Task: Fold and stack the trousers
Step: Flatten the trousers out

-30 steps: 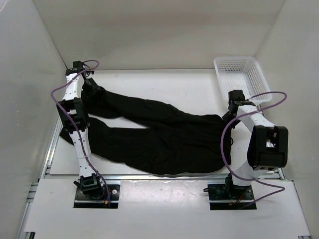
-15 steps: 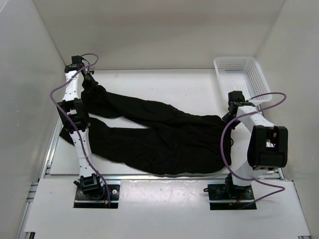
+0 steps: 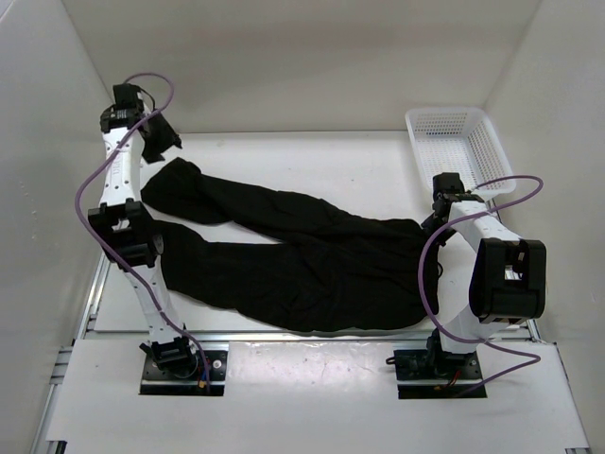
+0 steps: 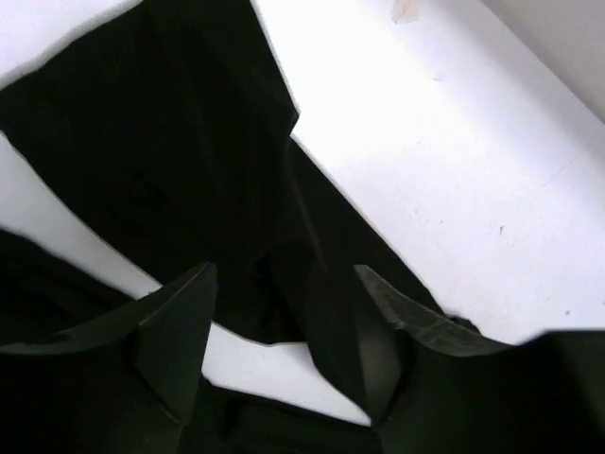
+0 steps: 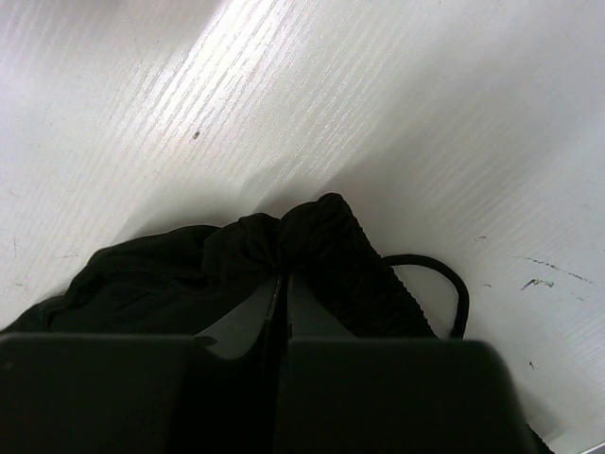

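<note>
Just below the left gripper (image 4: 284, 276), the trousers (image 4: 180, 161).

Overhead, wrist views close, sharing trousers (image 3: 312, 265)

I can read no text, label, brand, number or sign in any of my views.
</note>
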Tool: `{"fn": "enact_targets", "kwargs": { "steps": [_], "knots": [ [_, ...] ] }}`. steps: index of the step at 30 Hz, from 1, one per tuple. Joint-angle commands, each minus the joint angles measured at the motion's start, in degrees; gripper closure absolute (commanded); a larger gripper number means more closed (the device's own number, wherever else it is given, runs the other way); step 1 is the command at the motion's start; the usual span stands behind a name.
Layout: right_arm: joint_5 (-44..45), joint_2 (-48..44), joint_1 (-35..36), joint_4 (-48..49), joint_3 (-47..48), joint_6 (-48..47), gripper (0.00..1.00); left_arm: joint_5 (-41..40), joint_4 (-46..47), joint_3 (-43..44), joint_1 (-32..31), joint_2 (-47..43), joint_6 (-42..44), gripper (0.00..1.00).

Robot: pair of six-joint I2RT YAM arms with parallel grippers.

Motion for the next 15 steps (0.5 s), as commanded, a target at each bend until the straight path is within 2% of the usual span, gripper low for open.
{"fn": "enact_targets", "kwargs": {
  "steps": [1,2,3,10,12,15],
  "knots": [
    [1.1,0.3,-0.3,0.2,-0.2,-0.8,1.0,-0.1,1.2,-8.2,-0.4,-1.5,0.1,0.28],
    [1.1,0.3,-0.3,0.2,-0.2,-0.8,1.0,0.5,1.2,-8.9,-0.4,-1.5,0.1,0.21],
    [1.1,0.3,-0.3,0.2,-0.2,-0.8,1.0,0.5,1.8,-8.9,-0.4,-0.4,0.1,0.2],
    [0.6,0.3,-0.3,0.2,-0.2,-0.8,1.0,2.4,3.0,-8.2,-0.9,5.5,0.6,0.2],
    [0.6,0.3,-0.3,0.2,-0.2,-0.8,1.0,2.4,3.0,-7.7,-0.9,7.0,0.6,0.21],
    [0.6,0.3,-0.3,0.2,-0.2,-0.8,1.0,2.4,3.5,-7.1,-0.9,9.1,0.6,0.3]
  ]
}}
